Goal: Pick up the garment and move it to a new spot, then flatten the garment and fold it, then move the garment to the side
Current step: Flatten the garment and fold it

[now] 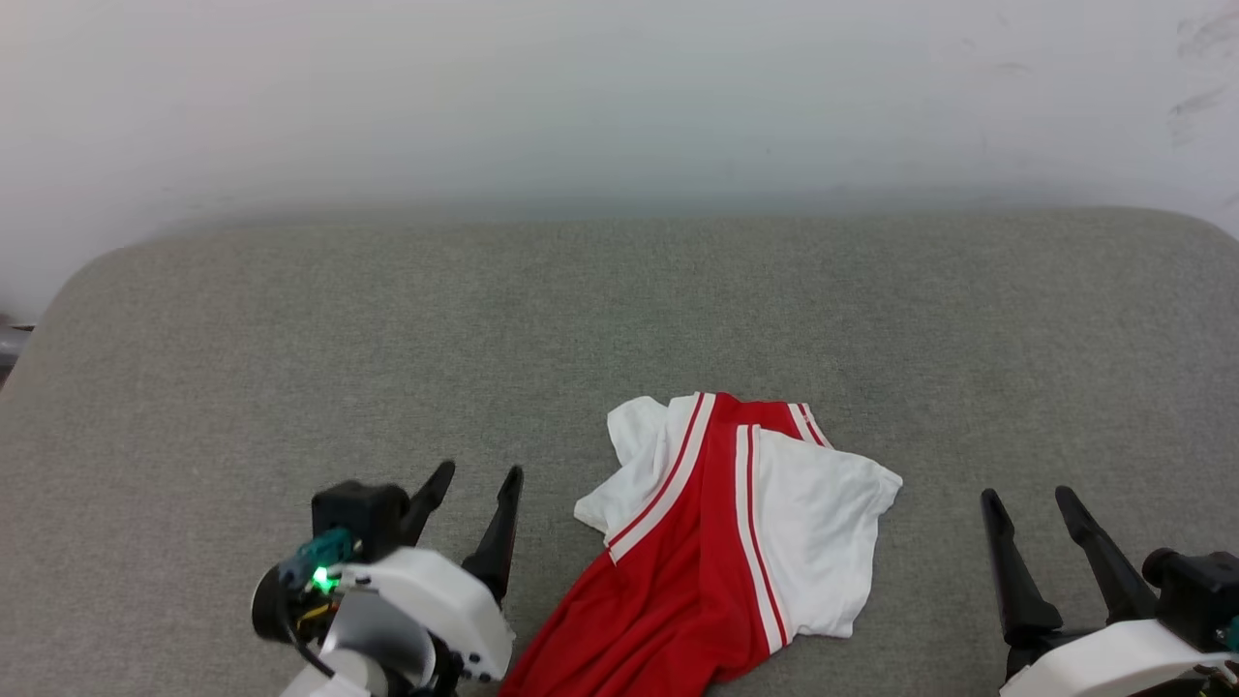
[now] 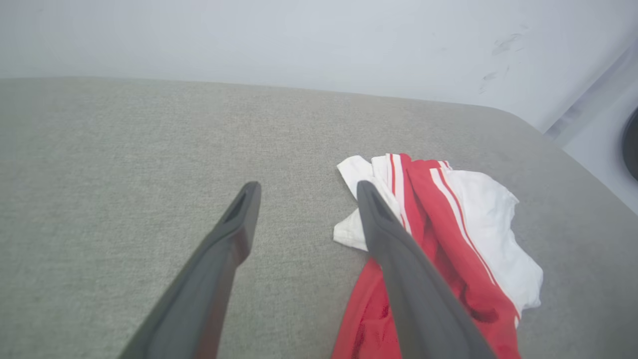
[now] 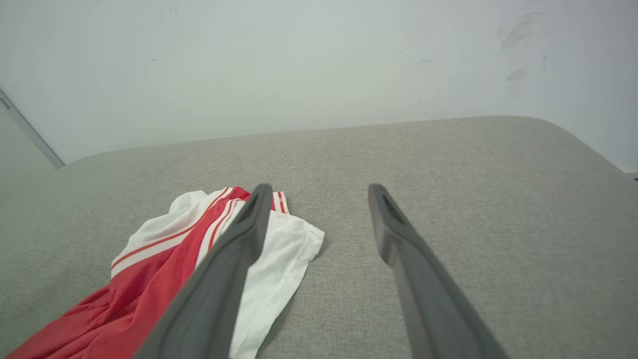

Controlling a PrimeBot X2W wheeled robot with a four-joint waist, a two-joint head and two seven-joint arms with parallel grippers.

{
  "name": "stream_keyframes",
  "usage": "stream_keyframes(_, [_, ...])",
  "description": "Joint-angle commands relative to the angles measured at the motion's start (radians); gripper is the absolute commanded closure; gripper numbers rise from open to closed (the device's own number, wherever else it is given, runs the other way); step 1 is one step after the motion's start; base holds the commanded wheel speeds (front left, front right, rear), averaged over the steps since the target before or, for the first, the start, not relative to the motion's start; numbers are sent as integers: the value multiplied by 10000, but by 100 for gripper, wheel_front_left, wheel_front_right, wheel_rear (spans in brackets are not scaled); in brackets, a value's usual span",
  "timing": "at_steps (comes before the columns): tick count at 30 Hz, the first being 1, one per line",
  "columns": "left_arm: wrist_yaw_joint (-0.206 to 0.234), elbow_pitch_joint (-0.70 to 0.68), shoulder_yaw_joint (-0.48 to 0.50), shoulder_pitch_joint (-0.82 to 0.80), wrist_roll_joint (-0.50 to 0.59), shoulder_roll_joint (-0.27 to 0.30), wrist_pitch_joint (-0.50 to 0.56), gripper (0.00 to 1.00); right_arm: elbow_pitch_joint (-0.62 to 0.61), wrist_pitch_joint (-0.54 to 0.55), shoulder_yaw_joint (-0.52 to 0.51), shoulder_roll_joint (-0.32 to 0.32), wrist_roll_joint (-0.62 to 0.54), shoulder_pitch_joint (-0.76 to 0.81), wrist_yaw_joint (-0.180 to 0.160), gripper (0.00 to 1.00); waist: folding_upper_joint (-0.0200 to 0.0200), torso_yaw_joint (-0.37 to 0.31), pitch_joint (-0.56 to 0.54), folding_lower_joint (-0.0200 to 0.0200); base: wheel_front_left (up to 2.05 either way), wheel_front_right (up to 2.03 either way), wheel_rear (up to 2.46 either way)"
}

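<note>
The garment [image 1: 721, 542] lies crumpled near the front middle of the grey cushioned surface, red with white sleeves and white stripes; its lower part runs off the bottom of the head view. No graphic shows. My left gripper [image 1: 479, 476] stands open just left of the garment, nothing between its fingers. My right gripper [image 1: 1028, 498] is open well to the right of it, also holding nothing. In the left wrist view the garment [image 2: 463, 234] sits right of my left gripper [image 2: 305, 188]. In the right wrist view the garment [image 3: 164, 269] lies left of my right gripper [image 3: 319, 188].
The grey upholstered surface [image 1: 387, 339] has rounded far corners and stretches wide behind and beside the garment. A pale wall [image 1: 619, 97] rises behind it. A dark round object [image 2: 630, 144] shows past the surface's right edge in the left wrist view.
</note>
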Motion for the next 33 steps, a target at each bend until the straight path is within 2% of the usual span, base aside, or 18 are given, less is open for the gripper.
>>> stream_keyframes(1, [-220, 277, -62, -700, 95, -151, 37, 0, 5, 15, 52, 17, 111, -227, -7, 0, -1, -140, 237, 0, 0, 0, 0])
stream_keyframes(5, [-762, 1146, -287, -2139, 132, -359, 422, 0, 80, -57, 250, 18, 152, -538, -7, 0, -1, -500, 715, 0, 0, 0, 0])
stream_keyframes(9, [-1514, 2146, -508, -3434, -53, -500, 976, 0, 267, -177, 443, 19, 282, -943, -7, 0, -1, -938, 1244, 0, 0, 0, 0])
stream_keyframes(15, [-2329, 3870, -989, -4837, -183, -569, 2333, 0, 774, -507, 741, 18, 509, -1500, -7, 0, -1, -1473, 1831, 0, 0, 0, 0])
stream_keyframes(16, [-2329, 3870, -989, -4837, -183, -569, 2333, 0, 774, -507, 741, 18, 509, -1500, -7, 0, -1, -1473, 1831, 0, 0, 0, 0])
stream_keyframes(21, [-2715, 5085, -1406, -5508, -234, -422, 3578, 0, 1128, -752, 892, 18, 671, -1699, -7, 0, -1, -1745, 2116, 0, 0, 0, 0])
stream_keyframes(26, [-2854, 6133, -2152, -5665, 9, -307, 5012, 0, 1467, -975, 944, 19, 820, -1803, -7, 0, -1, -1823, 2282, 0, 0, 0, 0])
stream_keyframes(27, [-2885, 6274, -2287, -5607, -29, -329, 5290, 53, 1507, -994, 958, 18, 838, -1834, -7, 0, -1, -1829, 2325, 0, 0, 0, 0])
stream_keyframes(28, [-2958, 6388, -2465, -5520, -59, -361, 5597, 87, 1570, -1066, 977, 19, 861, -1873, -7, 0, -1, -1829, 2342, 0, 0, 0, 0])
stream_keyframes(29, [-3005, 6457, -2600, -5404, -107, -395, 5797, 100, 1633, -1084, 991, 18, 911, -1883, -7, 0, -1, -1829, 2340, 0, 0, 0, 0])
stream_keyframes(33, [-3014, 6395, -2799, -5388, 86, -332, 5631, 100, 1837, -1213, 1027, 18, 1063, -1914, -7, 0, -1, -1763, 2385, 0, 0, 0, 0])
